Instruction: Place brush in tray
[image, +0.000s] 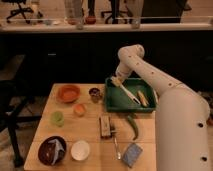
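Brush (128, 91): long, slim, white, round head at upper left end, handle running diagonally down-right. Held over tray, head near back-left corner, handle end toward tray middle. Tray (114, 103): large green rectangle, raised sides, flared rim, flat on right rear part of wooden surface (90, 131), upright. Hand (118, 78) just above tray's back-left area, at brush head end; brush in its grip.
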